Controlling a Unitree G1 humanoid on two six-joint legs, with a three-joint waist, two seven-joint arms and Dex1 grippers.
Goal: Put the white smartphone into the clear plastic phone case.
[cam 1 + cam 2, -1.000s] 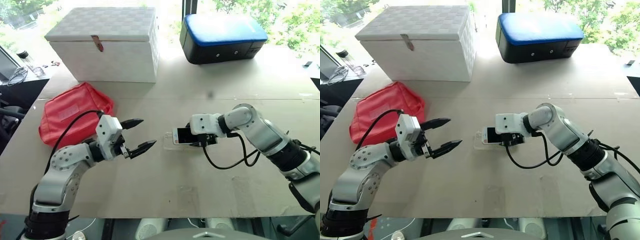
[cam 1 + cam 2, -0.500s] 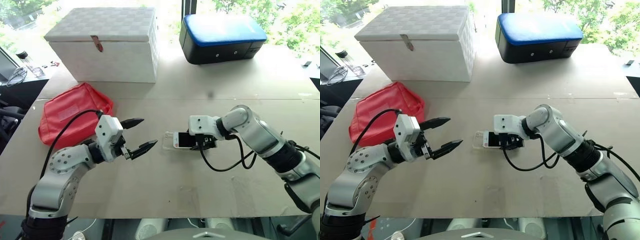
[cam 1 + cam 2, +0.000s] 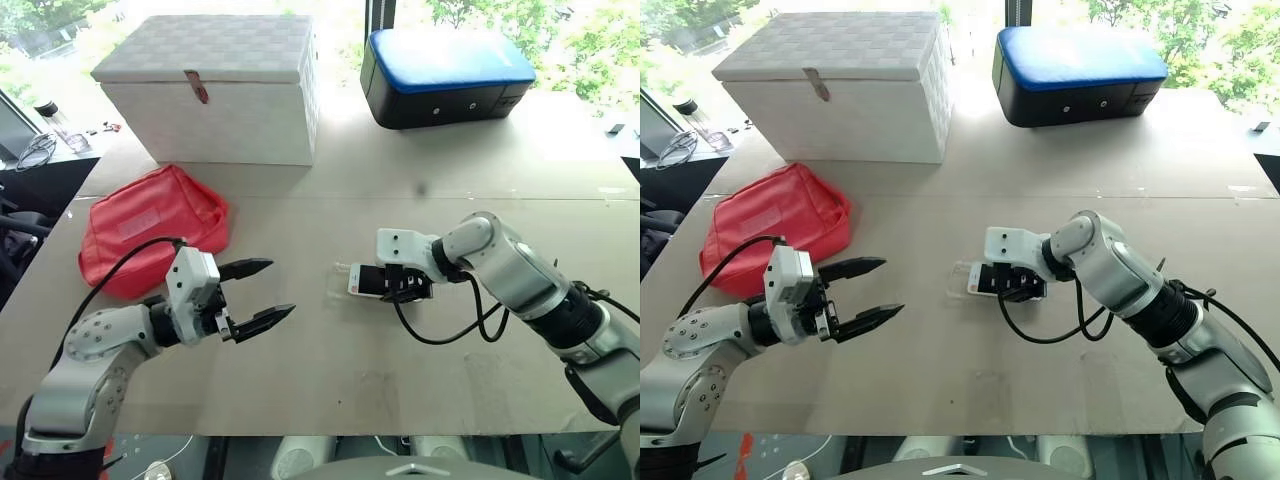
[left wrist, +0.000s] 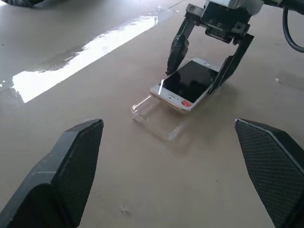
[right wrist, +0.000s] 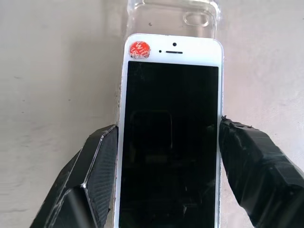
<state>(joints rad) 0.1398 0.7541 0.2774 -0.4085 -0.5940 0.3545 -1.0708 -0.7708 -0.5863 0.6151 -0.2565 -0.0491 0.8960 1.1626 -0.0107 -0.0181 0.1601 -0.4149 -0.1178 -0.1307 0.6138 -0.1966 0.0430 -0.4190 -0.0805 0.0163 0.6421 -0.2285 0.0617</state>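
My right gripper (image 3: pixel 392 283) pinches the white smartphone with the dark glossy screen (image 4: pixel 186 85) by its long edges, its top end overlapping the clear plastic phone case (image 4: pixel 159 117) lying on the tan table (image 3: pixel 420 360). My left gripper (image 3: pixel 262 295) hovers nearby, spread wide, empty.

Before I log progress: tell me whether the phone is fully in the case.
Not fully: the phone overlaps the case, whose far end juts out.

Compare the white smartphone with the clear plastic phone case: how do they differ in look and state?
The white smartphone is opaque with a dark screen; the clear plastic phone case is see-through. The right gripper clamps the smartphone's sides; the case lies ungripped on the table. The smartphone overlaps the case only partly. Both are rounded rectangles.
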